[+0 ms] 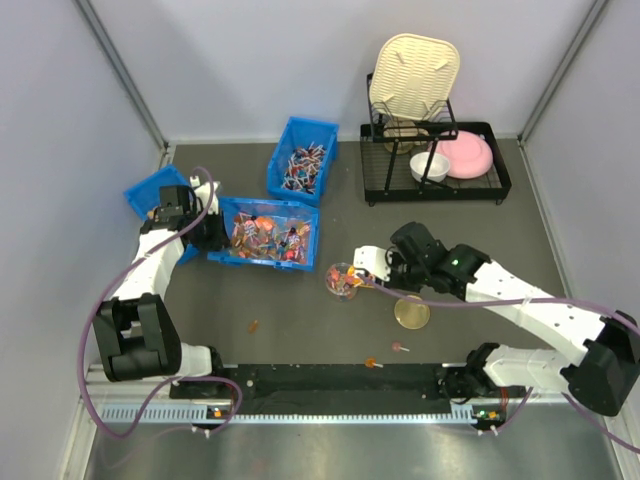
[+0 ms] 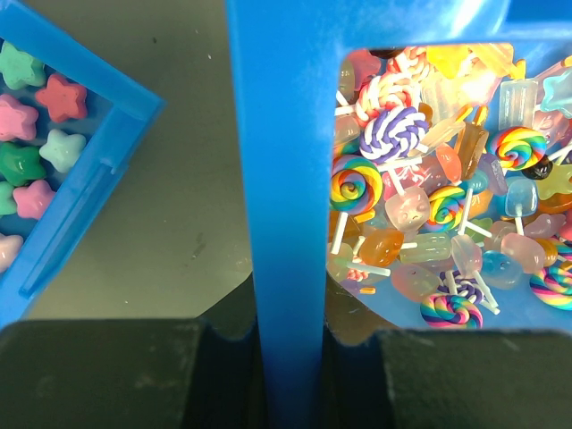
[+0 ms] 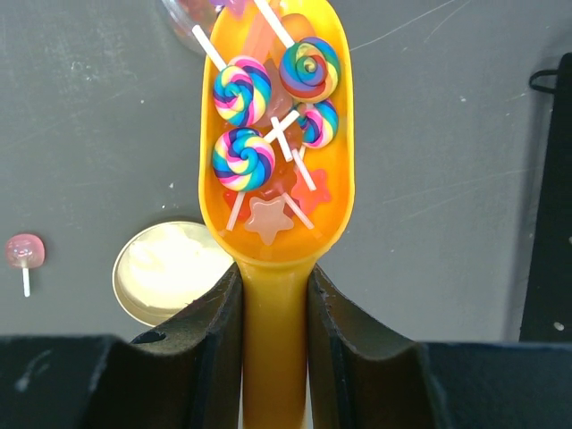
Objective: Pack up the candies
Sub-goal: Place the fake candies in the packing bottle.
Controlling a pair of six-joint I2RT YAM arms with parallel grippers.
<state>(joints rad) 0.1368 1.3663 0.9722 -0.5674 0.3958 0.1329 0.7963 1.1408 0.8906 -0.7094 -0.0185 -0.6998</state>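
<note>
The candies (image 1: 265,236) fill a blue bin (image 1: 312,232) left of centre; in the left wrist view they (image 2: 429,206) are swirl lollipops and soft sweets. My left gripper (image 1: 212,232) is shut on the bin's left wall (image 2: 286,179), one finger on each side (image 2: 286,335). My right gripper (image 1: 378,268) is shut on the handle of the yellow scoop (image 3: 273,214), gripping it just behind the bowl (image 3: 274,286). The scoop holds several candies (image 3: 268,116). Its tip is over a small clear jar (image 1: 341,281) with some candies inside.
A gold lid (image 1: 411,313) lies right of the jar, also in the right wrist view (image 3: 170,268). Stray sweets lie on the table (image 1: 253,326) (image 1: 397,347) (image 3: 24,253). A bin of star sweets (image 2: 45,134) is far left, another blue bin (image 1: 303,160) behind. A black dish rack (image 1: 490,185) stands back right.
</note>
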